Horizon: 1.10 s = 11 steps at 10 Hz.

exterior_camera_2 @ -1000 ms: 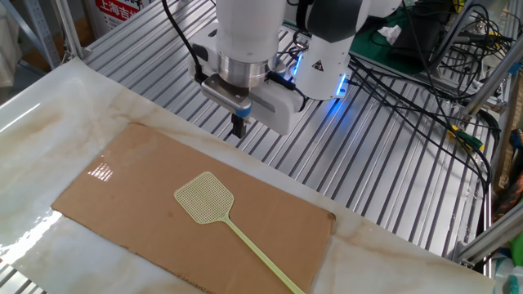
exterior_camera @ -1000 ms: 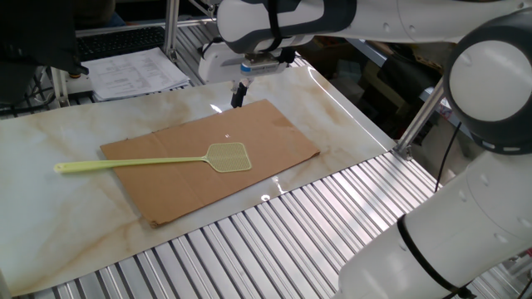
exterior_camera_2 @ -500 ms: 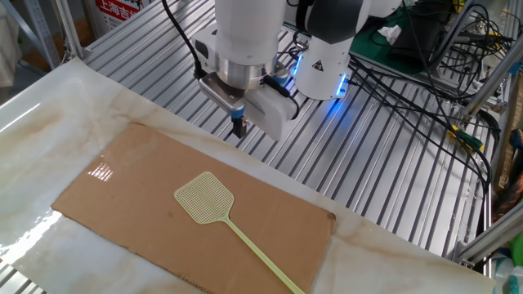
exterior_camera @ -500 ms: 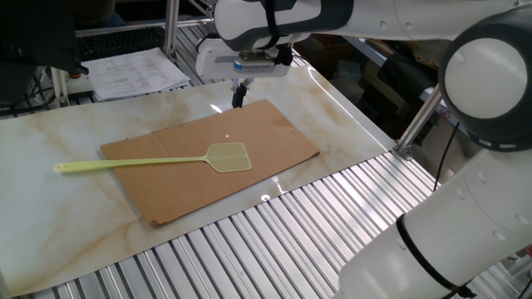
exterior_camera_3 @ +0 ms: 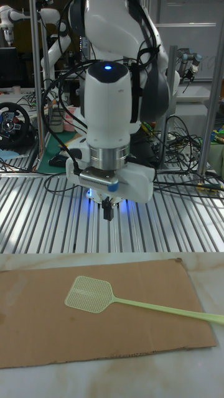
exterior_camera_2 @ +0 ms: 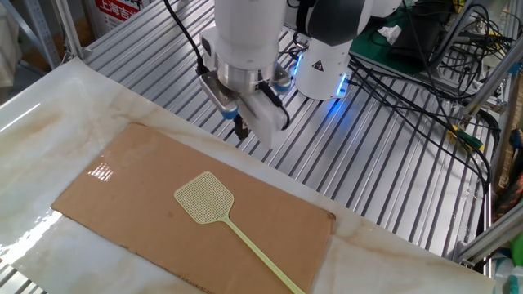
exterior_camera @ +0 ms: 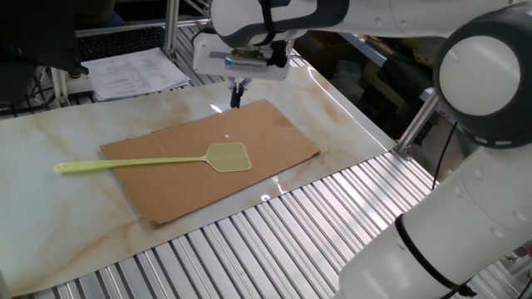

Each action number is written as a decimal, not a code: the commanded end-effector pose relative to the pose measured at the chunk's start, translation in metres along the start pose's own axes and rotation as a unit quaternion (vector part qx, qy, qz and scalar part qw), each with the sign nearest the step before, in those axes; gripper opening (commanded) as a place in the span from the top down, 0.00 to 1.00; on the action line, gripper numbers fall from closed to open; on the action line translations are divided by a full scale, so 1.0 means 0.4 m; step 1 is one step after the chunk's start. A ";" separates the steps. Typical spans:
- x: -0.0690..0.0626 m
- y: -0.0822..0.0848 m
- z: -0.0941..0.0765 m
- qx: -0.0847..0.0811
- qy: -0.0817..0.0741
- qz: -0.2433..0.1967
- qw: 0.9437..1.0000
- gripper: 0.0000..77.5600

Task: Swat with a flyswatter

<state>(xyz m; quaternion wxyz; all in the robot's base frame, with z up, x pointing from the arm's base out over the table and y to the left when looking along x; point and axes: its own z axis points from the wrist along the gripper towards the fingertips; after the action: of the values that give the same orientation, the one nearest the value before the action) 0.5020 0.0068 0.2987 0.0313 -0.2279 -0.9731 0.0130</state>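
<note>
The flyswatter [exterior_camera: 166, 159] lies flat on a brown cardboard sheet [exterior_camera: 266, 133] spread over the marble counter [exterior_camera: 50, 133]. In one fixed view its square mesh head [exterior_camera: 229, 155] rests near the middle of the cardboard, and the long thin handle [exterior_camera: 125, 163] runs off to the left, past the cardboard's edge and onto the bare counter. In the tall fixed view the swatter [exterior_camera_3: 143, 301] points the other way, head to the left and handle trailing off to the right over the cardboard's right edge.

The gripper [exterior_camera: 236, 94] hangs above the far edge of the cardboard, pointing straight down, well apart from the swatter and touching nothing. Its dark jaws look pressed together or nearly so, with no gap visible between them, and they hold nothing. In the other fixed view the gripper [exterior_camera_2: 242, 127] sits over the line where the counter meets the ribbed metal surface [exterior_camera_2: 392, 163] behind it, beyond the swatter's head [exterior_camera_2: 204, 197].

A stack of printed papers [exterior_camera: 137, 71] lies on the far left, off the counter. No containers show on the counter itself; the cardboard carries only the swatter
</note>
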 end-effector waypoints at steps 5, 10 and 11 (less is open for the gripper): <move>0.024 0.141 0.005 -0.003 0.026 0.225 0.974 1.00; 0.027 0.207 -0.018 -0.001 0.024 0.263 0.964 1.00; 0.026 0.208 -0.018 -0.001 0.022 0.266 0.964 1.00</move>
<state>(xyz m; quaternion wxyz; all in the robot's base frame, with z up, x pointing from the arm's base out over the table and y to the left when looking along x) 0.5125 0.0431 0.2958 0.0474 -0.3807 -0.9233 0.0151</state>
